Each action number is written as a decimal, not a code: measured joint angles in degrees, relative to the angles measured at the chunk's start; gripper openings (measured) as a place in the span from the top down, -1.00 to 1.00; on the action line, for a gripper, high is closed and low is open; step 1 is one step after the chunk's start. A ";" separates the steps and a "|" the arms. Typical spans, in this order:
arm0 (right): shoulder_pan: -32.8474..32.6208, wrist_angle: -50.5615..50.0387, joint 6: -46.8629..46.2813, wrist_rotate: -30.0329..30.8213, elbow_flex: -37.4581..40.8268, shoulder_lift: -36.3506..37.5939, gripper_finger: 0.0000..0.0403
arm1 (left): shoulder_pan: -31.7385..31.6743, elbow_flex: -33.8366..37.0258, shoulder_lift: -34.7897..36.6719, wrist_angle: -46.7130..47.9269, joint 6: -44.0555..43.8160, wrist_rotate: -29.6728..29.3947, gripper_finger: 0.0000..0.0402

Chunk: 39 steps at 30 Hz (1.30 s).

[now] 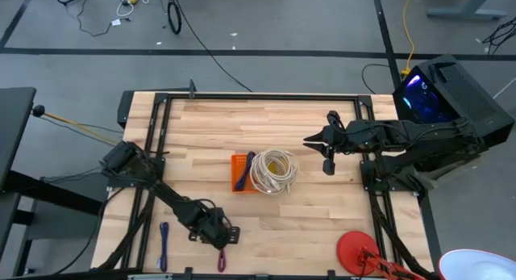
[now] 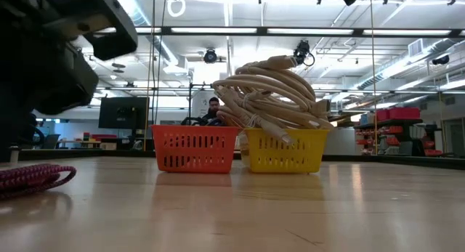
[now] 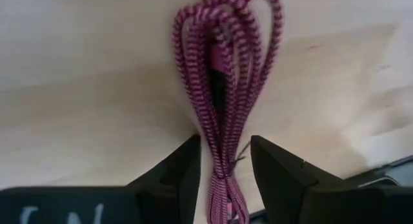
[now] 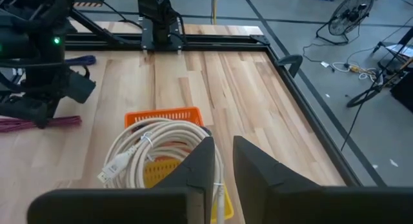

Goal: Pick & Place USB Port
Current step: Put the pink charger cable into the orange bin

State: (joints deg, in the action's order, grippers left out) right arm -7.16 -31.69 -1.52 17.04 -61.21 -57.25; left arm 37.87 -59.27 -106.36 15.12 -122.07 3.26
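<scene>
A magenta braided USB cable (image 3: 222,88) lies bundled on the table near its front edge; it also shows in the high view (image 1: 222,261) and the low view (image 2: 33,176). My left gripper (image 3: 222,175) is open, pointing down over it, one finger on each side of the bundle's end with a small gap on both sides. My right gripper (image 1: 326,155) hovers at the table's right, above and beside the baskets; it is empty and its fingers (image 4: 222,162) stand a narrow gap apart.
An orange basket (image 1: 239,173) holding a purple cable stands mid-table. Next to it is a yellow basket (image 2: 283,152) heaped with a coil of white cable (image 1: 274,171). A blue-purple cable (image 1: 164,244) lies at the front left. A red disc (image 1: 355,249) is at the front right.
</scene>
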 joint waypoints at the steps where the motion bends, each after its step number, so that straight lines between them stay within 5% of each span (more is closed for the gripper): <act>1: 0.00 -0.01 -0.04 0.00 0.00 0.00 0.70 | -0.24 -0.08 -0.97 -0.52 0.17 1.20 0.29; 5: 0.00 -0.01 -0.13 0.00 0.00 0.00 0.70 | -1.40 -0.15 -3.06 -2.62 4.64 5.71 0.41; 9: 0.00 -0.01 0.24 0.06 0.00 -0.02 0.70 | -2.54 0.00 -3.06 -2.91 10.63 6.66 0.88; 16: 0.00 0.16 0.53 1.42 0.00 -0.02 0.70 | -4.15 0.18 -1.74 -2.73 16.12 6.74 0.89; 30: 0.00 0.55 -0.65 3.52 0.00 -0.02 0.70 | -8.20 0.37 25.82 25.90 20.99 -28.16 0.90; 39: 0.00 4.16 -2.36 5.02 0.00 -0.02 0.70 | -19.88 0.31 31.57 27.39 42.57 -29.25 0.90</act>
State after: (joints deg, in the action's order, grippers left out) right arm -7.16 -27.53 -3.89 22.06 -61.21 -57.28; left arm 17.98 -58.96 -74.78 42.51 -79.50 -25.99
